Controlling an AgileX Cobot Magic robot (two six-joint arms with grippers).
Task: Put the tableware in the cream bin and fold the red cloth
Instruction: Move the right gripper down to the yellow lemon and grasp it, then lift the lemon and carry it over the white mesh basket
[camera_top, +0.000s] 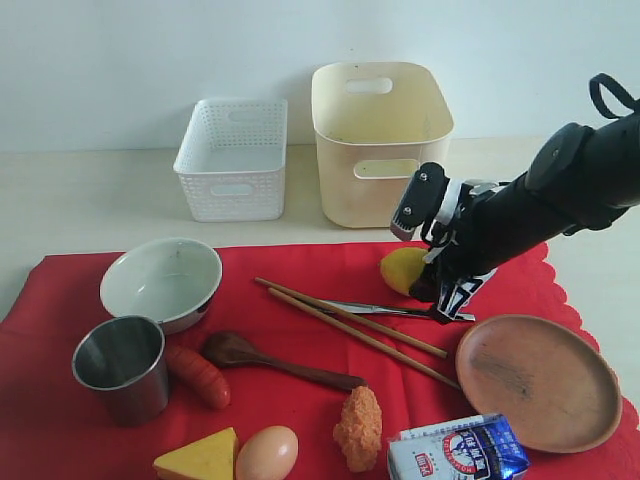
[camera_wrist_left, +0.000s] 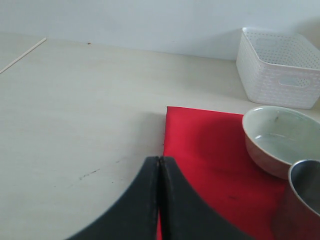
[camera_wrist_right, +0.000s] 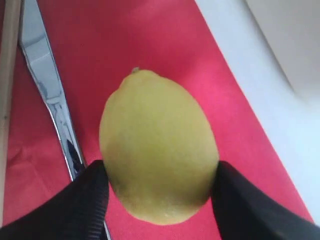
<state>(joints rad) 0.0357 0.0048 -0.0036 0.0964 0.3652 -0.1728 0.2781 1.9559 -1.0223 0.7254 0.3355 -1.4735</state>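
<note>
Nearest, along the front edge of the red cloth (camera_top: 300, 270), lie one wedge of cheese (camera_top: 195, 458), one egg (camera_top: 267, 453), one crumbly orange lump (camera_top: 358, 428) and one milk carton (camera_top: 455, 450), running left to right. A little farther back stand one steel cup (camera_top: 122, 365) at the left, one sausage (camera_top: 198, 375) just beside it, one dark wooden spoon (camera_top: 275, 362) in the middle and one brown plate (camera_top: 537, 380) at the right. Beyond the cup sits one white bowl (camera_top: 162, 280), empty and upright. Two chopsticks (camera_top: 355, 325) lie side by side, slanting from far left to near right across the middle of the cloth. One knife (camera_top: 390, 310) lies flat just on their far side. One lemon (camera_top: 402, 268) rests on the cloth just beyond the knife. All of this tableware is on the cloth, which lies spread flat. Farthest back, on the bare table (camera_top: 90, 200), are one low white basket (camera_top: 232, 158) at the left and one tall cream bin (camera_top: 378, 140) to its right. No tableware shows in either.

The right claw (camera_wrist_right: 160, 167) reaches down at the lemon with its jaws partly apart. Its two dark fingers (camera_wrist_right: 85, 200) press against opposite sides of the fruit, which sits on the cloth. The knife blade passes close beside one finger.

The left claw (camera_wrist_left: 159, 162) is fully closed, finger against finger, with nothing between them. It hangs over the cloth's edge where bare table begins, with the bowl and cup beyond it.
</note>
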